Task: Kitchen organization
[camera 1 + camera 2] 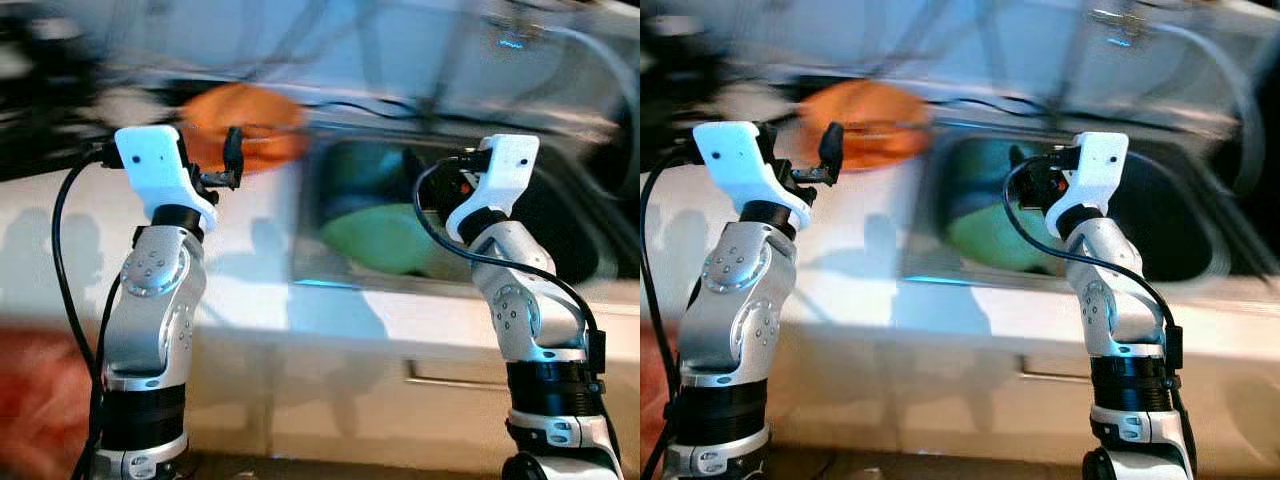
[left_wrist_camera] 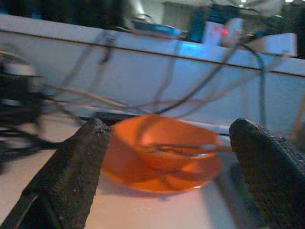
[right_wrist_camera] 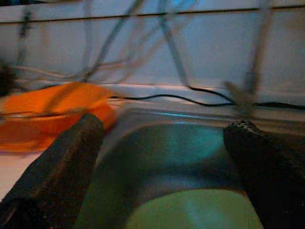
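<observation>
White kitchen counter (image 1: 250,290) with a sink (image 1: 330,270) set in it, cables trailing along the back wall; head views motion-blurred.

Left gripper (image 2: 171,167) raised over the counter, fingers wide apart, holding nothing; aimed square at an orange bowl (image 2: 164,140) sitting on an orange plate (image 2: 143,174) just left of the sink, with what looks like a thin metal utensil (image 2: 186,149) lying across the bowl; judging by the line-up, that stack is the next pickup; right gripper (image 3: 162,162) likewise spread and empty, held over the sink, looking into the basin at a pale green item (image 1: 375,238), probably a dish, too blurred to call; both arms look staged for approach, neither touching anything; drawer handle (image 1: 450,378) below the counter; no brands, labels or writing readable.
</observation>
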